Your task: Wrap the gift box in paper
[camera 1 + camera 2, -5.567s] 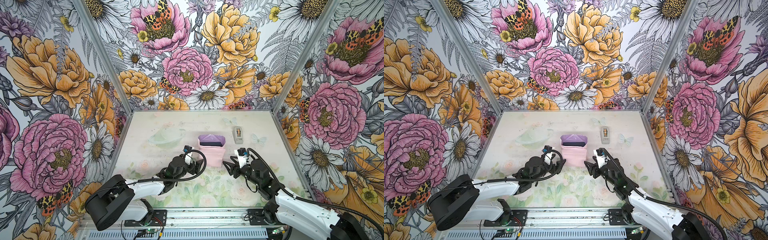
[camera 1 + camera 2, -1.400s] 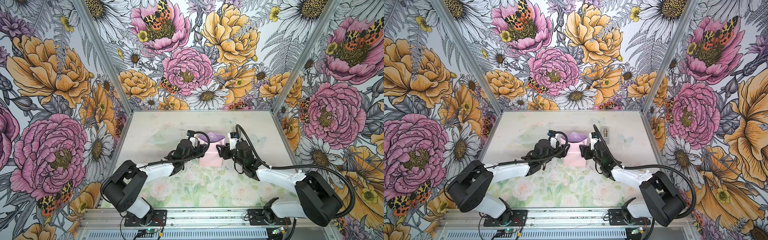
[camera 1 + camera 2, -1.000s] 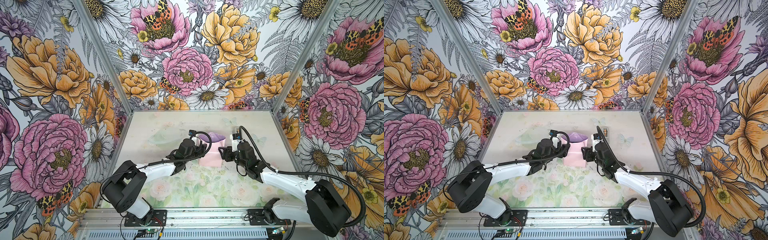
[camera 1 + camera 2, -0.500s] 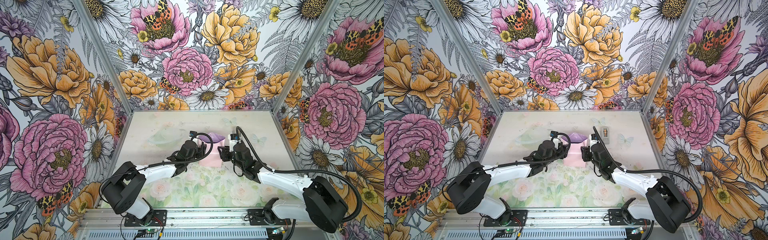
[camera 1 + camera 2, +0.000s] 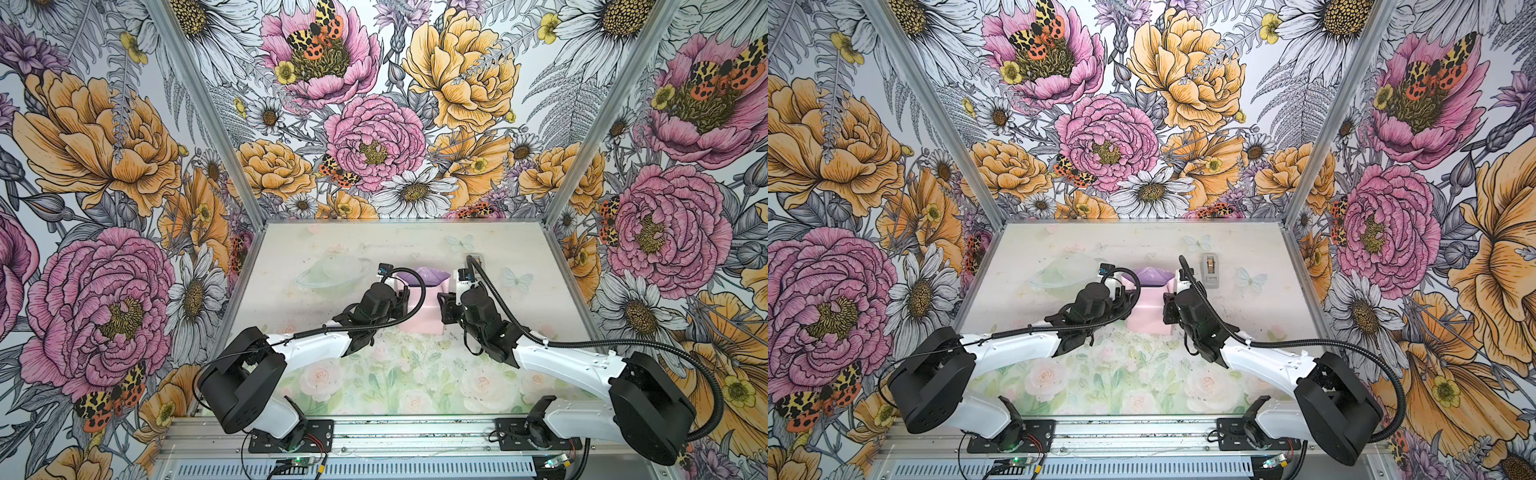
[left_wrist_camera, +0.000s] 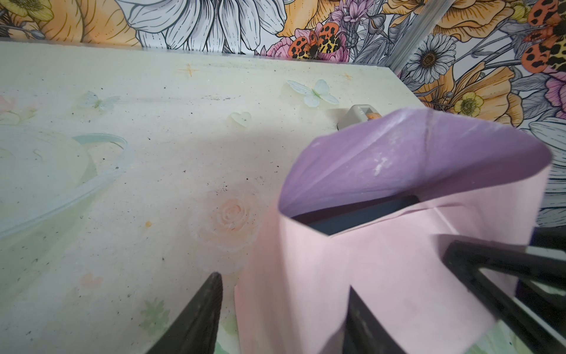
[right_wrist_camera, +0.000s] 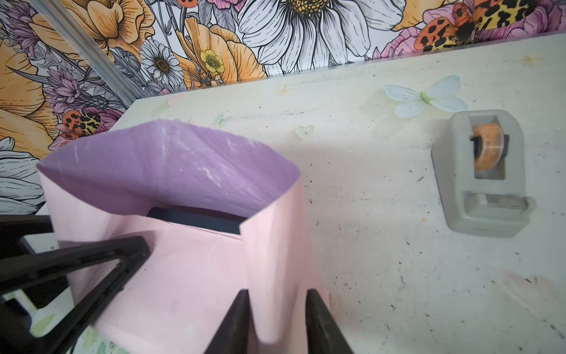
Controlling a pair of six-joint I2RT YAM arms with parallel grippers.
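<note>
Floral wallpaper of big pink and orange blooms covers the three walls of the booth, which meet at bare metal corner posts. The tabletop is pale, printed with faint roses, butterflies and a ringed planet, and speckled with dark grit. Two white-and-black arms reach in from the near rail and meet at mid-table. Between the left gripper and the right gripper stands the paper, pulled up into an open sleeve, pale pink outside and lilac inside. Down within that sleeve, just beyond both sets of fingertips, the dark navy top of the gift box shows in both wrist views. The grey tape dispenser, with an orange roll, sits on the table beyond the right gripper on its outer side, apart from the paper. In the left wrist view the left gripper's jaws stand well apart, astride the sleeve's side edge, with a gap at one finger. In the right wrist view the right gripper's jaws are close, with a fold of paper filling the space between them; I cannot tell whether they pinch it.
</note>
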